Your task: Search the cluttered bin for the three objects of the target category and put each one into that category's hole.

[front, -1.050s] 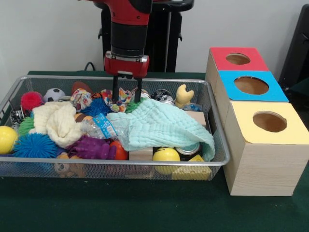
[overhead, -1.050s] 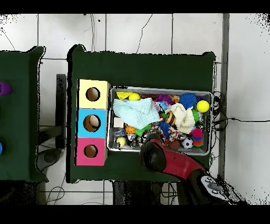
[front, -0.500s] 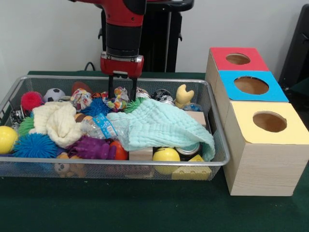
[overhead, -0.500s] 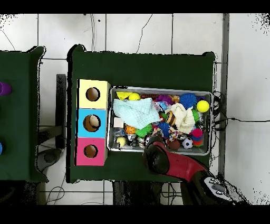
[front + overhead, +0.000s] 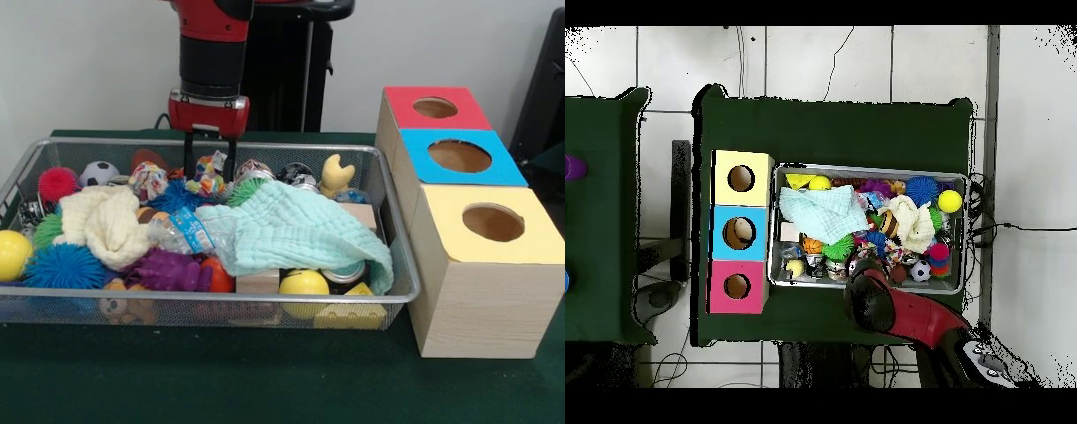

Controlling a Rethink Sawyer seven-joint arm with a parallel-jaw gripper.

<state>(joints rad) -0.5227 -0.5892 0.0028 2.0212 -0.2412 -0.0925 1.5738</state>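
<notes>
Dark green cloth covers the bench (image 5: 265,389), which stands on a floor of pale tiles (image 5: 865,60) before a plain light wall (image 5: 88,62). A wire-mesh bin (image 5: 397,265) holds mixed clutter: a mint cloth (image 5: 296,230), a cream cloth (image 5: 101,221), a plastic bottle (image 5: 190,231), spiky balls, a yellow ball (image 5: 303,284) and a soccer ball (image 5: 100,171). Beside the bin stand three wooden boxes, each with a round hole: red-topped box (image 5: 434,107), blue-topped box (image 5: 459,156) and yellow-topped box (image 5: 492,223).

The end effector (image 5: 210,175) hangs at the bin's far side with its two fingers fully open, flanking a multicoloured rope toy (image 5: 207,177). Contact is probable, though the toy is not clamped but merely framed.

Compared with one second ago, the arm has shifted along the bin's far edge, away from the boxes, and the rope toy now sits higher among the clutter. The rest of the contents lie unchanged.
</notes>
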